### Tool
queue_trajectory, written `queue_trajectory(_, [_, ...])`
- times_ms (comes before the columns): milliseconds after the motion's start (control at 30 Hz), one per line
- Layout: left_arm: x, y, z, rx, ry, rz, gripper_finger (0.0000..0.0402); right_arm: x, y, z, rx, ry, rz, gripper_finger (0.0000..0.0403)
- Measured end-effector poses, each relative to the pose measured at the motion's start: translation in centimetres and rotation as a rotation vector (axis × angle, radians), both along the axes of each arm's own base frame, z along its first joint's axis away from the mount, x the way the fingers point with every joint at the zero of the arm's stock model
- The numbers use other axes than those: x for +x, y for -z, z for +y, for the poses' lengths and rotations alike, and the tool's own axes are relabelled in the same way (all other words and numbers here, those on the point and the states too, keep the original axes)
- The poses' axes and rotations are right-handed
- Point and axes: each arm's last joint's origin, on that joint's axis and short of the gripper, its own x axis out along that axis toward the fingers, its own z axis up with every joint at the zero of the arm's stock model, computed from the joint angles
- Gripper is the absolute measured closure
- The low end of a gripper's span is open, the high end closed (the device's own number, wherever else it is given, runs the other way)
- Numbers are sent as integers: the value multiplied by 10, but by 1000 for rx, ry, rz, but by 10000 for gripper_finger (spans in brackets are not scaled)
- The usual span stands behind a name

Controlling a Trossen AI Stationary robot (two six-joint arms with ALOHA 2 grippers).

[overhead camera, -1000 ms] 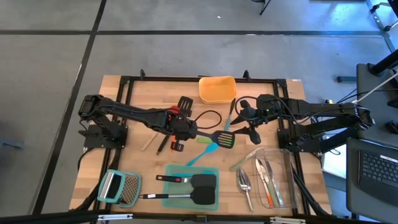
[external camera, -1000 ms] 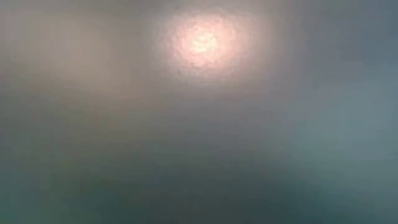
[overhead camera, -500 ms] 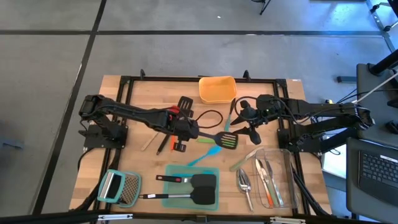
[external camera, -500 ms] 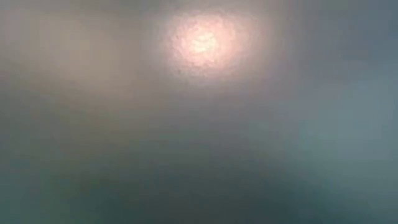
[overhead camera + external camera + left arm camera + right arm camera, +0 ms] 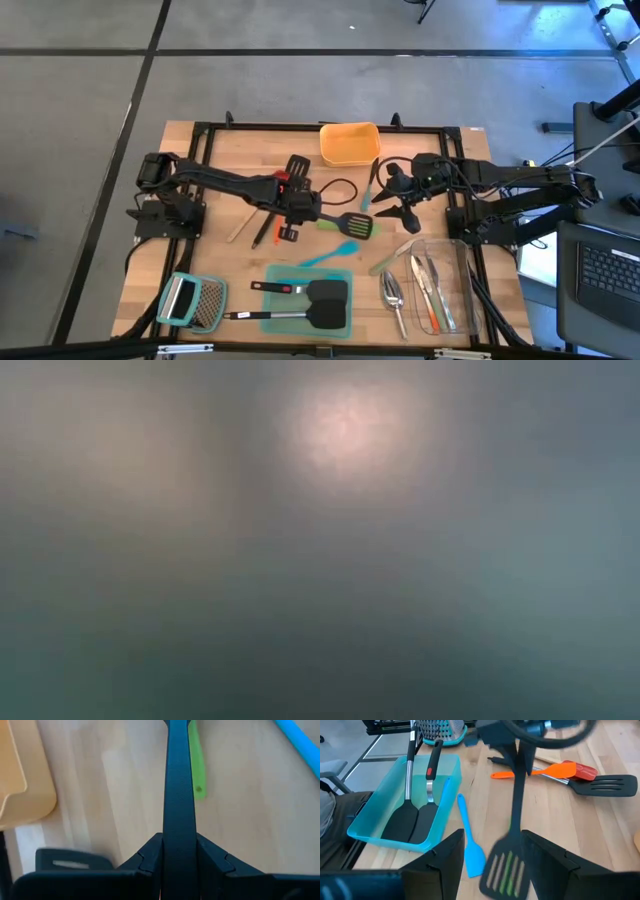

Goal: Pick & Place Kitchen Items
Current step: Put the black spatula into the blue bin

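Note:
My left gripper [image 5: 303,210] is shut on a black slotted turner [image 5: 358,224] at the table's middle. The turner's head [image 5: 502,867] hangs over a green spatula [image 5: 196,765]. My right gripper [image 5: 396,211] stands open just right of that head, touching nothing. A blue spatula [image 5: 330,253] lies flat near the head. An orange turner [image 5: 555,770], a red one [image 5: 585,770] and another black slotted turner [image 5: 297,167] lie behind my left gripper. The low view shows only blur. My left gripper pinches the black turner's handle [image 5: 175,835] between its two fingers, which lie across the handle. The handle runs straight out ahead of the gripper toward the table's right. The head [image 5: 358,224] seems raised a little off the wood, over the green spatula.
An orange container [image 5: 349,143] stands at the far middle. A teal tray [image 5: 340,275] at the near edge holds two black turners. A clear container [image 5: 455,250] at the near right holds cutlery, with a silver scoop [image 5: 393,292] beside it. A grater [image 5: 192,300] lies near left.
My left arm has shifted slightly, and the turner's head has moved a little toward the table's left. The blue spatula's blade end has swung slightly toward the near edge, while its handle end has stayed in place.

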Motion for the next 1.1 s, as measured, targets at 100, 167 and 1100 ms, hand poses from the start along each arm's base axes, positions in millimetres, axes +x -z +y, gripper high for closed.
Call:
queue_trajectory(100, [-4, -18, -7, -2, -16, 56, 326, 0, 0, 0, 0, -1, 2, 206])
queue_trajectory(167, [-5, -31, -14, -29, -24, 66, 326, 0, 0, 0, 0, -2, 2, 206])
queue_trajectory(1100, [-53, -68, -154, -336, -235, 38, 326, -1, 1, 0, 19, 11, 21, 206])
